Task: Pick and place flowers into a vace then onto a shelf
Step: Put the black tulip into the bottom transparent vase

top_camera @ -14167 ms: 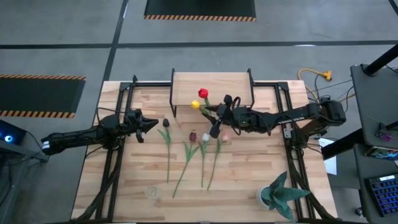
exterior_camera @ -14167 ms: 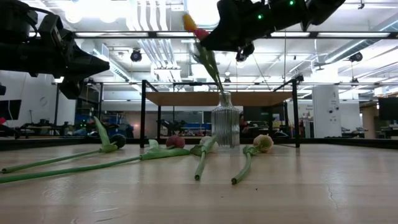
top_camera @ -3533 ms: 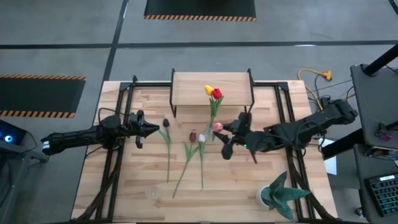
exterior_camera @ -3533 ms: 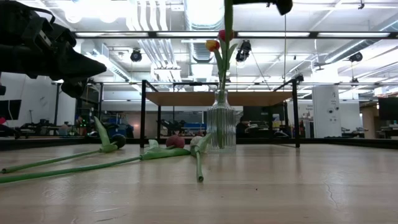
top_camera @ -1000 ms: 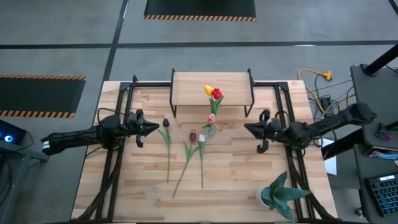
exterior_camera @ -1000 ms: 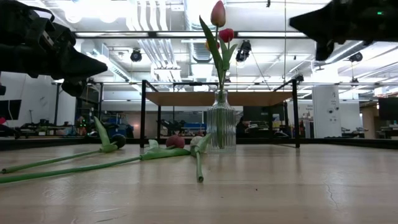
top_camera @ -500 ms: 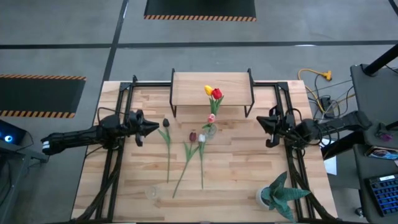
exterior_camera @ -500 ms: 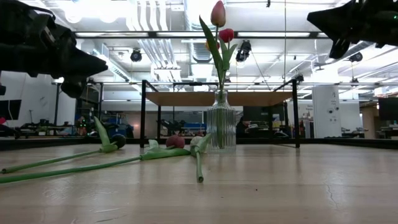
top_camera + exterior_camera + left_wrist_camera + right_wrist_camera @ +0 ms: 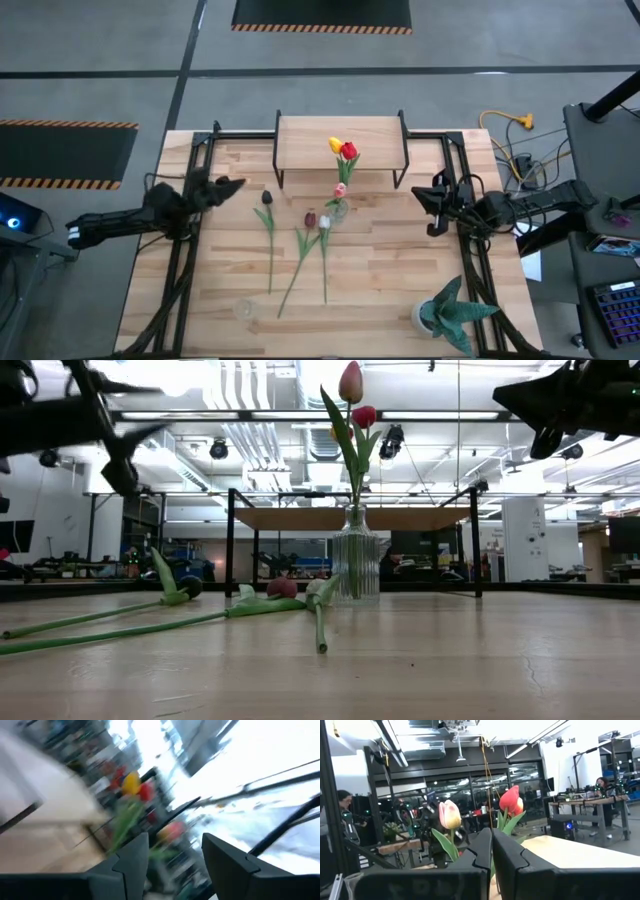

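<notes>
A clear ribbed vase point(image 9: 338, 210) point(image 9: 352, 565) stands on the table just in front of the shelf point(image 9: 340, 140) point(image 9: 350, 518). It holds a yellow point(image 9: 336, 145), a red point(image 9: 349, 151) and a pink tulip point(image 9: 340, 189) point(image 9: 449, 815), their stems stuck down into it. A dark maroon tulip point(image 9: 267, 197), a red-maroon one point(image 9: 310, 217) and a white one point(image 9: 324, 222) lie flat on the boards. My left gripper point(image 9: 236, 184) point(image 9: 175, 845) hovers open, left of the dark tulip. My right gripper point(image 9: 422, 205) point(image 9: 492, 840) hangs shut, right of the vase.
A spiky teal potted plant point(image 9: 450, 312) sits at the near right corner. A small clear glass point(image 9: 243, 309) stands near the near edge on the left. Black frame rails point(image 9: 190, 250) run along both sides of the table. People and benches show in the room behind.
My right gripper has drawn back from the vase toward the table's right edge, then stopped. In the last half second my left gripper has rolled about its own axis and risen a little. The flowers and the vase have stayed put.
</notes>
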